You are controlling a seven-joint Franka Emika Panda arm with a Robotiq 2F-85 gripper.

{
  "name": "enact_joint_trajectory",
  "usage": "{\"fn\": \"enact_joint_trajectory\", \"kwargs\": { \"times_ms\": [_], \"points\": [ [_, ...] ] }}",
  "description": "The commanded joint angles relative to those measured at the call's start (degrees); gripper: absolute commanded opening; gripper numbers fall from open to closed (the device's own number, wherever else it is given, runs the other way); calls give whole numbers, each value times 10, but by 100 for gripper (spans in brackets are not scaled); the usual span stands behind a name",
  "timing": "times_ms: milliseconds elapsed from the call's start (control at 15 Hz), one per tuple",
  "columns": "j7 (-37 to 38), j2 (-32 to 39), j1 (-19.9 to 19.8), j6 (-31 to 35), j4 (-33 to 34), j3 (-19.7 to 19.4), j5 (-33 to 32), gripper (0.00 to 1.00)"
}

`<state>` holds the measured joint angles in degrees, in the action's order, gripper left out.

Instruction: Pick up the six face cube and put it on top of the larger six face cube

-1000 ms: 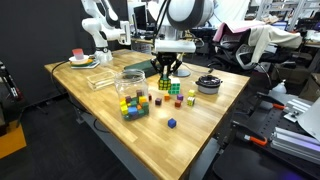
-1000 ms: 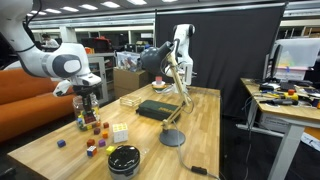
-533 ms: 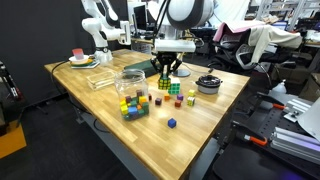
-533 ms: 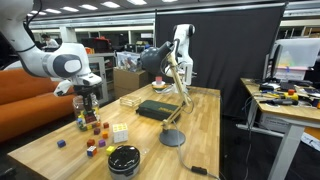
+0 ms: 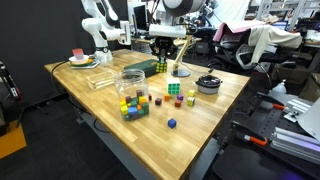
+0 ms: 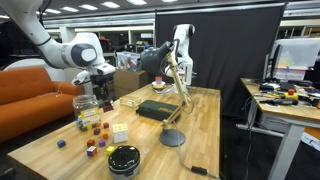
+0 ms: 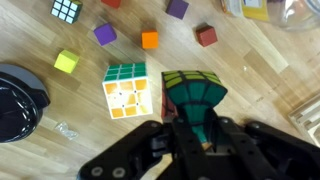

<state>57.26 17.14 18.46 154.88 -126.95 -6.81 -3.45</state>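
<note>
One cube's in my gripper [image 7: 196, 130]: the six face cube [image 7: 195, 95], clamped tight between the fingers and hanging above the table [image 5: 210, 115]. Just beside it in the wrist view, down on the wood, sits the larger six face cube [image 7: 125, 90]. Farther out, small coloured blocks [image 7: 150, 40] lie scattered.

Green-and-pale tiled larger six face cube [image 7: 125, 90]
</note>
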Motion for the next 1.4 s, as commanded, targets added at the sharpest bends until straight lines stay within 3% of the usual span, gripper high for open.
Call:
{"fn": "enact_joint_trajectory", "kwargs": {
  "times_ms": [0,533,600,933,1333],
  "points": [
    [14,1,-22,-11,9,14,-9,20],
    [28,14,-28,-22,23,14,-8,20],
    [28,14,-28,-22,23,14,-8,5],
    [18,19,-49,-38,39,7,-5,5],
    [-47,41,-89,-52,30,27,28,5]
  ]
}}
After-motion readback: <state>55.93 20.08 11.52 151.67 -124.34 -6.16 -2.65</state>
